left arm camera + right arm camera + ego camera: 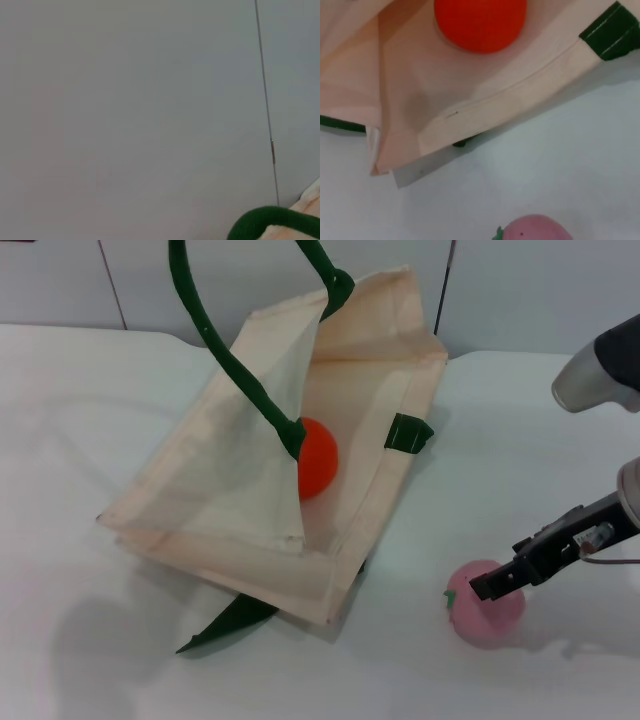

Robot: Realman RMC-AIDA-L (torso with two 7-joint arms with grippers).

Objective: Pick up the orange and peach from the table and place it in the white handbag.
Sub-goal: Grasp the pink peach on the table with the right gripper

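Reaches in from the right edge of the head view as a dark right gripper [497, 585], angled down and toward the left. Overlaps the peach [487, 615] with its tip. Cannot tell how far open, nor whether any hold on the fruit exists: seen from one side only, with the tip lying over the pink surface. Carries a light grey arm housing behind, higher up at the right edge.

Rests on the table [520, 440], that peach, pink with a small green mark on its left side, well clear of the bag's near right corner. Appears again in the right wrist view as the peach [535, 229], apart from the bag hem.

Lies flat on the table to the left of the peach: the white handbag [200, 490], mouth gaping toward the far right, upper panel lifted. Holds the orange [318, 458] inside, on the lower panel, partly hidden by the raised fabric and by the green handle [230, 360]. Confirms this in the right wrist view: orange [480, 22] on the inner fabric of the white handbag [485, 100], inside the hem.

Runs upward out of the top of the head view, that green handle, drawn taut. Shows a green tab [408, 432] on the right hem and a second handle [228, 625] protruding from under the near edge.

Shows no left gripper anywhere; in the left wrist view only a grey wall [125, 100], a loop of green handle [270, 222] and a scrap of cream fabric.
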